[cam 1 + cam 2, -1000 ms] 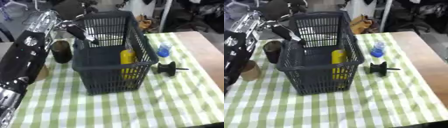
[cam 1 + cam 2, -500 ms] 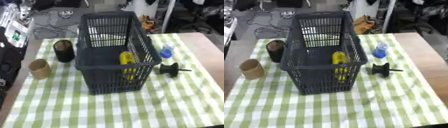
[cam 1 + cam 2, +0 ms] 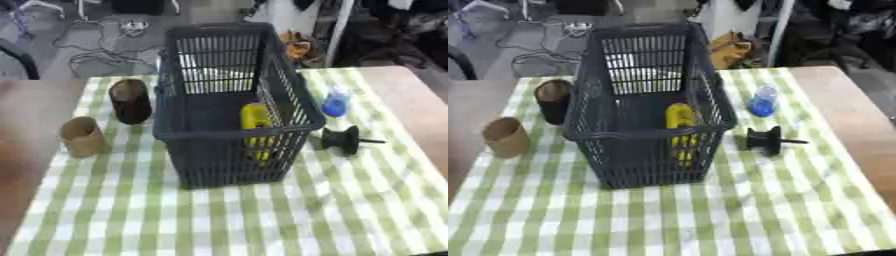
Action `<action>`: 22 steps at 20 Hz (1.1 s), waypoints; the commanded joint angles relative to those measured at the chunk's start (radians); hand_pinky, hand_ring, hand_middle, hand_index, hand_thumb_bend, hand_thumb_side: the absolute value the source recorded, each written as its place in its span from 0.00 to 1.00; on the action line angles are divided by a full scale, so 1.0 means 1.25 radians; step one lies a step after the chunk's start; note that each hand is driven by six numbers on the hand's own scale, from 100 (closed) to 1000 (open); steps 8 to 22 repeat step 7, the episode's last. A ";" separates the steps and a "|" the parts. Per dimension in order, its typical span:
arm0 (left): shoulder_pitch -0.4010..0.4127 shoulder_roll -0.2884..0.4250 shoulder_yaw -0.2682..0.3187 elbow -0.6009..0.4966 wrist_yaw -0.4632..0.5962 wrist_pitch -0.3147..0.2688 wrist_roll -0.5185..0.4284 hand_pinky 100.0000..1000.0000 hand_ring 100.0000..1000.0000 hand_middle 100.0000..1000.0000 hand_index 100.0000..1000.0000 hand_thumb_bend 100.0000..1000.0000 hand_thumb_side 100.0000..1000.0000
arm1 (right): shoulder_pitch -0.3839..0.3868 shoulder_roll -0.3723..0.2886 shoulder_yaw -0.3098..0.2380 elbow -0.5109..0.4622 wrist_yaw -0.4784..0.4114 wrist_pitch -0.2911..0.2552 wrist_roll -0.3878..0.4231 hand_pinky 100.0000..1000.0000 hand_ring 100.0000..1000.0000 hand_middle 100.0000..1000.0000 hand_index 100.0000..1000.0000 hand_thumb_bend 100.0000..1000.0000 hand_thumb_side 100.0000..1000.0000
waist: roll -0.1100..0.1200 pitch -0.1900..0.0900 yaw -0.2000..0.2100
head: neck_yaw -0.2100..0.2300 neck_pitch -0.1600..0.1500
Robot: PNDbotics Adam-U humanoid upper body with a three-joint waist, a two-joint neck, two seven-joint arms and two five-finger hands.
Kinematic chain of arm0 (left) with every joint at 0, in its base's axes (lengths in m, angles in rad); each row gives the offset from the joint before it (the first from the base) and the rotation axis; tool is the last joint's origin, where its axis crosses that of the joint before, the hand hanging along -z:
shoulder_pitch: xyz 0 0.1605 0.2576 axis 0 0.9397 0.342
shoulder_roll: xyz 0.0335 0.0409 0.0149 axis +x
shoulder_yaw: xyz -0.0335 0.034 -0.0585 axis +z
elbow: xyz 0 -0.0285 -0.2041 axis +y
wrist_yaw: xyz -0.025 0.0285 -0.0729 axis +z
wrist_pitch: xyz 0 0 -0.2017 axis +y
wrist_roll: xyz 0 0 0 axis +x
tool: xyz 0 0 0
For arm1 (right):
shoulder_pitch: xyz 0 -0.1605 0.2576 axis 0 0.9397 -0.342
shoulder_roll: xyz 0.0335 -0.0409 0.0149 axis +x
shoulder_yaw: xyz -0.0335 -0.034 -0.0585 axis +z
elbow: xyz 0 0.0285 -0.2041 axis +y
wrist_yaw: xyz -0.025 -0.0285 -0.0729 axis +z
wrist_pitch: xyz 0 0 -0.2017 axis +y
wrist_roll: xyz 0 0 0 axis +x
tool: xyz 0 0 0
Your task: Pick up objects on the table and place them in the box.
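Yellow thing (image 3: 255, 120) behind basket (image 3: 229, 130) slats

Soft, even daylight; slight overall blur.

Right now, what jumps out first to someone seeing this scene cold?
The dark basket dominates, standing mid-table on the green checked cloth with a yellow object inside against its right wall. Left of it stand a dark cup and, nearer, a tan cup; right of it are a blue bottle and a black spool. Neither hand is in view.
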 commanded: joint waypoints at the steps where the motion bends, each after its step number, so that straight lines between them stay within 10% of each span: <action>1: 0.021 0.001 0.025 -0.017 0.045 -0.009 -0.025 0.67 0.57 0.65 0.73 0.50 0.84 | -0.009 -0.024 -0.012 -0.006 0.003 -0.001 -0.004 0.57 0.73 0.71 0.95 0.01 0.72 | -0.011 -0.003 0.002 | 0.006 0.004; 22: 0.056 -0.035 0.047 -0.036 0.047 -0.039 -0.059 0.67 0.57 0.64 0.73 0.49 0.84 | -0.009 -0.021 -0.012 -0.006 0.003 0.000 -0.003 0.57 0.73 0.71 0.95 0.02 0.72 | -0.011 0.001 0.003 | 0.029 0.004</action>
